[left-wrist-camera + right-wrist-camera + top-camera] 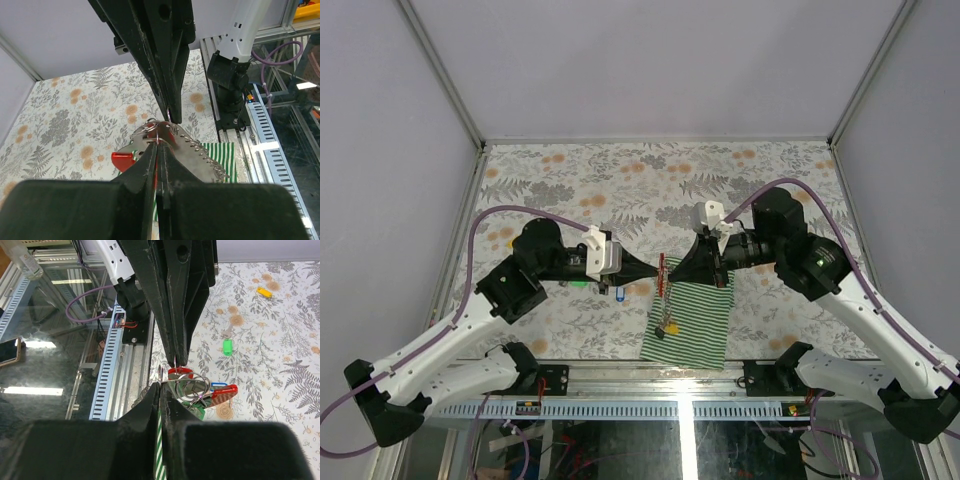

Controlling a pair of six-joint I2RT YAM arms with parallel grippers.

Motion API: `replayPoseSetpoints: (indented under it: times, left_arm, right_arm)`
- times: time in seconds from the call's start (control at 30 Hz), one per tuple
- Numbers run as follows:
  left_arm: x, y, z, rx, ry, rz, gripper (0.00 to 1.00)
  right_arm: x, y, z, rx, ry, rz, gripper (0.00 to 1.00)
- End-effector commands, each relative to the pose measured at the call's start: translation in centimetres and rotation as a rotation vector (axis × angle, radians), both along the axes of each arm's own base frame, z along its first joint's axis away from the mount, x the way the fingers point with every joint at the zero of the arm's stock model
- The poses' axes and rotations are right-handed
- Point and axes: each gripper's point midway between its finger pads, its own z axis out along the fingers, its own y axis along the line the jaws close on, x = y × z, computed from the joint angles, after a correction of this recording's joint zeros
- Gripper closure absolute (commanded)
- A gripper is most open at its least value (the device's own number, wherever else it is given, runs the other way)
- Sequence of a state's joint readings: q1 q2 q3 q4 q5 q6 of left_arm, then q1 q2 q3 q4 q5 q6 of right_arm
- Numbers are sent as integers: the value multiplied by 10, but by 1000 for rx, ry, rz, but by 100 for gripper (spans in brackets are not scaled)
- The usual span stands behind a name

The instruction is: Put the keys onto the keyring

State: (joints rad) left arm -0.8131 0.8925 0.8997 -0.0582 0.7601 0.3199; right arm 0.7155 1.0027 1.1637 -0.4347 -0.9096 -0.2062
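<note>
The keyring [664, 285] hangs between the two gripper tips above the striped cloth, its chain [668, 322] dangling down. My left gripper [657, 268] is shut on a thin wire ring with a red piece at the keyring's top [160, 139]. My right gripper [671, 268] is shut on the keyring's wire rings [192, 385] from the other side. A red-tagged key [223, 394] hangs on those rings. The grey strip and chain [200, 155] and a red tag [122, 160] hang below the left jaws. Loose keys lie on the table: green tag [228, 346], yellow tag [264, 291], blue tag [620, 293].
A green-and-white striped cloth [695, 320] lies under the grippers near the table's front edge. The slotted front rail [650, 408] runs below it. A phone [7, 351] lies off the table beyond the rail. Grey walls enclose the floral tabletop [650, 180].
</note>
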Motion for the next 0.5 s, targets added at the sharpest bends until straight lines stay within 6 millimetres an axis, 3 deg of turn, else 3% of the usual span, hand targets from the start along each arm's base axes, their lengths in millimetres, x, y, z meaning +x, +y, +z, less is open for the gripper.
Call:
replayPoseSetpoints:
  times: [0.0, 0.47]
  left_arm:
    - [-8, -3, 28, -67, -65, -49, 100]
    - [-16, -2, 30, -72, -84, -89, 100]
  right_arm:
    - [-3, 6, 34, 91, -78, 45, 98]
    - [-3, 6, 31, 88, -67, 40, 98]
